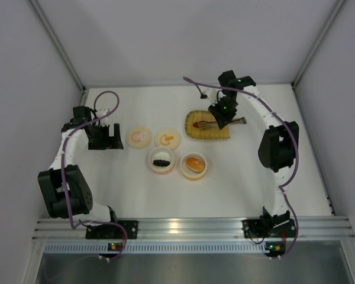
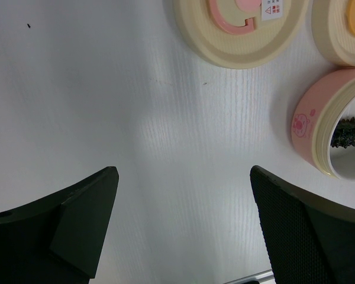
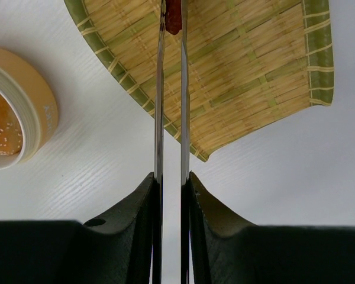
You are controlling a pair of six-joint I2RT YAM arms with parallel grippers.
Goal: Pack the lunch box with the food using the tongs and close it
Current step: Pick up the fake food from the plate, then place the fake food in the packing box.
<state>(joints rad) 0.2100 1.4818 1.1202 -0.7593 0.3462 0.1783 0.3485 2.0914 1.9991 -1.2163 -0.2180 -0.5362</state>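
Pick step: right gripper (image 3: 170,189) clamped on tongs (image 3: 159,118), seemingly pinching 1 reddish-pink piece (image 3: 173,15) on tray (image 3: 254,71); left gripper (image 2: 182,177) apart; next: lift w/o slip.

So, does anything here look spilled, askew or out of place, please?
Nothing stands out: the pink lid and orange lid lie flat, the pink bowl and orange bowl stand upright, and the reddish piece sits between the tongs' tips over the tray.
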